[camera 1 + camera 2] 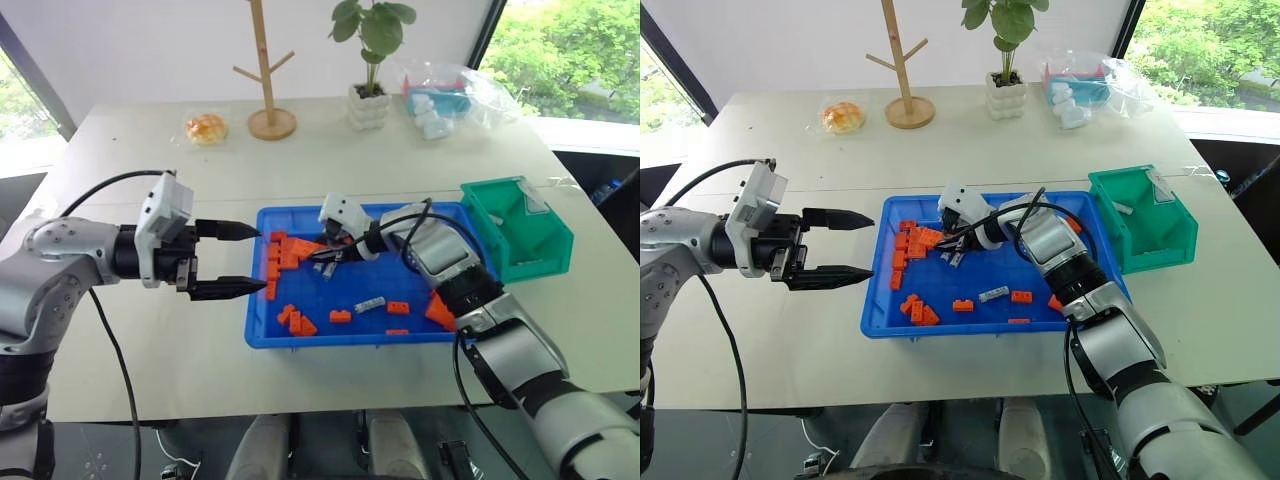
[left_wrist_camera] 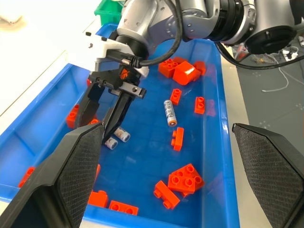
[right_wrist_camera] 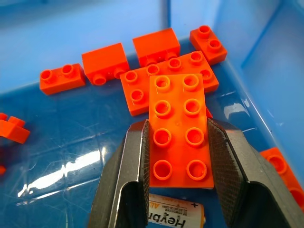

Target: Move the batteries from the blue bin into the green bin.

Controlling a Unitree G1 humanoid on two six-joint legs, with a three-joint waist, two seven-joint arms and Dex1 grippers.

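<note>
Two batteries (image 2: 117, 138) lie in the blue bin (image 1: 262, 335) beneath the right gripper (image 2: 105, 124), whose fingers clamp an orange brick (image 3: 179, 137). Pickup step misgripped; next: release, regrasp a battery. Left gripper (image 1: 232, 259) fingers apart

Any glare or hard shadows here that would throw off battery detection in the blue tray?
Right wrist view: white glare streaks run across the glossy floor of the wide, shallow blue plastic bin, close to a silver-white cylindrical battery. Left wrist view: a small highlight sits on a shiny orange toy brick. Left eye view: the window is very bright, and shadows on the white table are soft.
</note>
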